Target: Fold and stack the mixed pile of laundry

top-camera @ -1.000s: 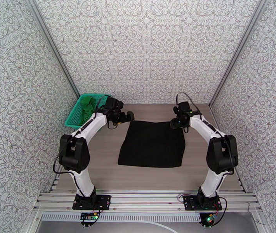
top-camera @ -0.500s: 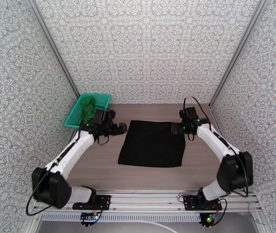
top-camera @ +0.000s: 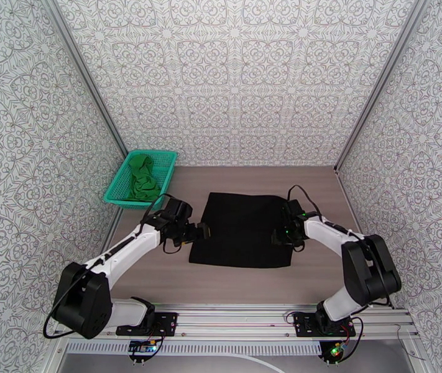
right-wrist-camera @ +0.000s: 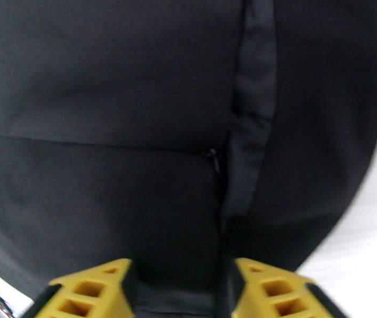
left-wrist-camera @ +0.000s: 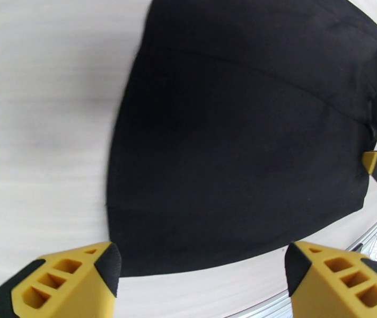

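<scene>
Black skirt lying flat on table (top-camera: 239,178) centre, side edges running 12-to-6. Left gripper (top-camera: 202,232) hovering at its 9 o'clock edge, jaws wide, empty. Right gripper (top-camera: 278,236) sitting on 3 o'clock edge, jaws half apart; grip cannot tell. Both equally near. Two garments: one black, one green T-shirt (top-camera: 141,177) lying in one mesh basket (top-camera: 158,153), 10 o'clock.

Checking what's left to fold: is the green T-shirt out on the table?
No, the green T-shirt lies bunched inside the teal basket.
</scene>
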